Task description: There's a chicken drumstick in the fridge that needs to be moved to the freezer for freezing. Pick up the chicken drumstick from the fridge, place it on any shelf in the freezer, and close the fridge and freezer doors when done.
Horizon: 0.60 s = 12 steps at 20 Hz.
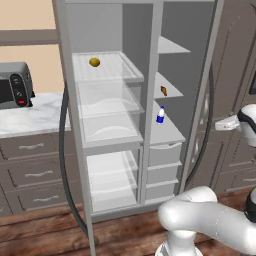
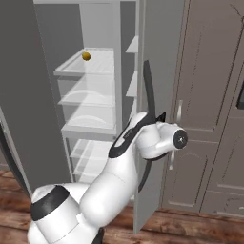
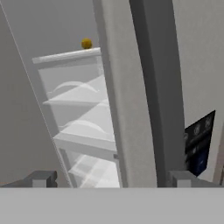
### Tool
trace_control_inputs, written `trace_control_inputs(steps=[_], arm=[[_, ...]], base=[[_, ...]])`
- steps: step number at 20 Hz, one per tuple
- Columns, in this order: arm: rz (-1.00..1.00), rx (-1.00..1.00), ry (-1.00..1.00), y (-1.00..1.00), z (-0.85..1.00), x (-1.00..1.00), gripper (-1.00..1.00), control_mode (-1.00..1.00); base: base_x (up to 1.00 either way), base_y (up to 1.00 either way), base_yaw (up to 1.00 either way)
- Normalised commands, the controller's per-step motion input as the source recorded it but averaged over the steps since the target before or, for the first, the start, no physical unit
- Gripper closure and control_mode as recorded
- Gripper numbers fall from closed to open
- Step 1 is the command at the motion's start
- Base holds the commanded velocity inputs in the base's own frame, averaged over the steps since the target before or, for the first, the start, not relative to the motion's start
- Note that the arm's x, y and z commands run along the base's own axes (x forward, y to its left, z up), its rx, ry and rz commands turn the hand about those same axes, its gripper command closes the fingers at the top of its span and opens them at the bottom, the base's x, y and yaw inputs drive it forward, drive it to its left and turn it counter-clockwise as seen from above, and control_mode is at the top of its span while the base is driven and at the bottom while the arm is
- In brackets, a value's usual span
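The chicken drumstick (image 1: 163, 90) lies on a solid grey shelf (image 1: 170, 90) in the narrow freezer (image 1: 172, 125), one shelf above a blue-and-white bottle (image 1: 160, 115). The wider fridge (image 1: 107, 125), with glass shelves, holds a yellow ball (image 1: 94, 62) (image 3: 86, 43). Both doors stand open: the fridge door (image 1: 75, 150) (image 2: 24, 95) on the left and the freezer door (image 1: 209, 65) (image 2: 157, 47) on the right. My gripper (image 3: 113, 179) is open and holds nothing. It faces the freezer door's edge (image 3: 127, 109) and its dark handle (image 3: 153, 87) at close range.
A dark oven (image 1: 15, 85) sits on the marble counter (image 1: 35, 117) left of the fridge, with drawers below. Tall brown cabinet doors (image 2: 209, 95) stand right of the freezer door. My arm (image 2: 128, 157) rises in front of the fridge's lower drawers.
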Motion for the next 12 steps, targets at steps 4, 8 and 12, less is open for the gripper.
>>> trace_control_inputs(steps=[4,8,12], arm=[[0.03,0.07,0.0,-0.39,-0.09,0.3,-1.0,-1.0],[0.0,0.1,0.0,-0.52,-0.06,0.09,-1.0,-1.0],[0.0,0.0,0.01,0.03,0.0,0.02,-1.0,-1.0]], base=[[0.0,0.0,0.0],[0.0,0.0,0.0],[0.0,0.0,0.0]])
